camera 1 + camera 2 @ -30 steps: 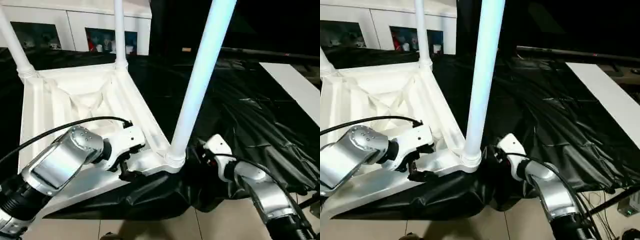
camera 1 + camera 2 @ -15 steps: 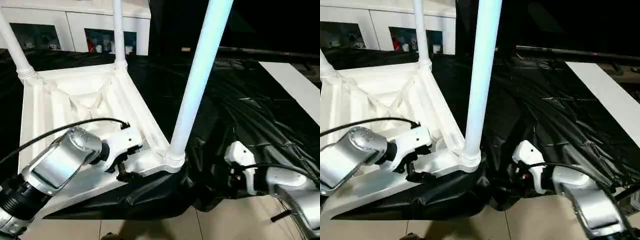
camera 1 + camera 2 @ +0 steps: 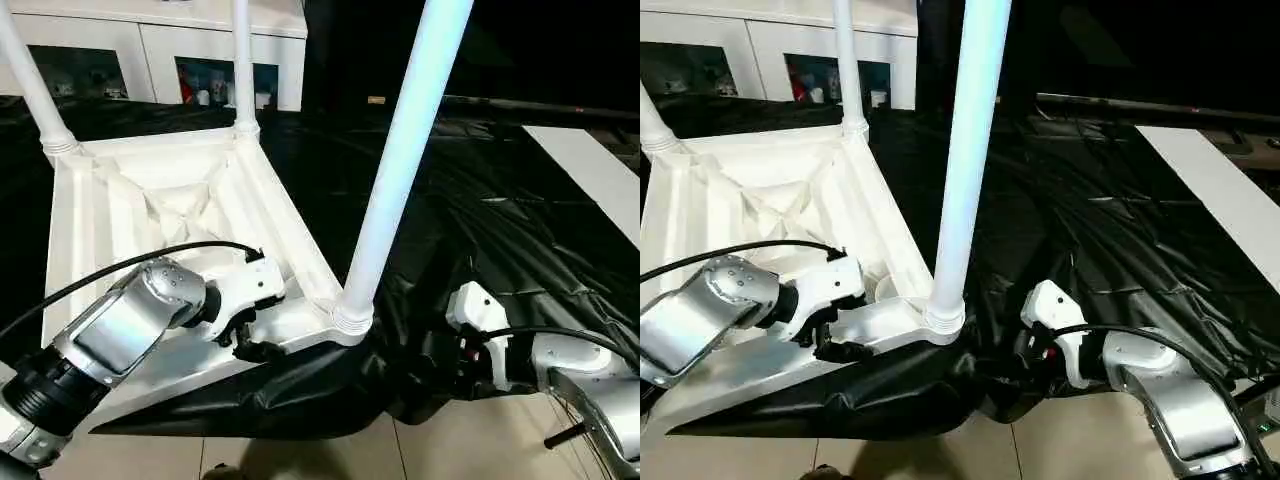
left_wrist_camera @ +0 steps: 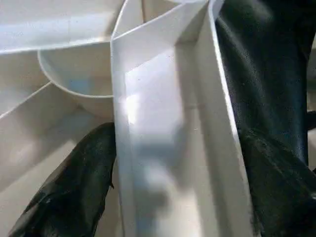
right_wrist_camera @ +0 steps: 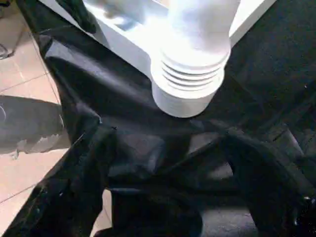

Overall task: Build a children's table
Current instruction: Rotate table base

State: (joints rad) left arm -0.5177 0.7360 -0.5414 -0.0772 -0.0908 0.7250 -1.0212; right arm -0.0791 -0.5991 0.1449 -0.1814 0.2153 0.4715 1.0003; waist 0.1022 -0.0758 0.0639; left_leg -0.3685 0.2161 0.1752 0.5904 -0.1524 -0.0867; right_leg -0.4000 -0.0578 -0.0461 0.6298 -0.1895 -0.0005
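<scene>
The children's table (image 3: 290, 235) lies upside down on the black sheet, ribbed underside up. A pale-blue leg (image 3: 400, 160) rises from its near right corner socket (image 3: 350, 318), and two white legs (image 3: 243, 70) stand at the far corners. My left gripper (image 3: 245, 345) straddles the near rim beside that socket. In the left wrist view one black finger (image 4: 74, 187) lies against each side of the rim wall (image 4: 168, 148). My right gripper (image 3: 1025, 350) hovers low to the right of the socket, open, with only black sheet between its fingers (image 5: 74, 187).
The black sheet (image 3: 500, 220) is crumpled and hangs over the work table's front edge above a tiled floor (image 3: 450, 440). A white cabinet with glass doors (image 3: 150, 60) stands behind. A white board (image 3: 590, 170) lies at the right.
My right arm has drawn back from the corner socket, toward me and to the right. My left gripper has stayed on the near rim.
</scene>
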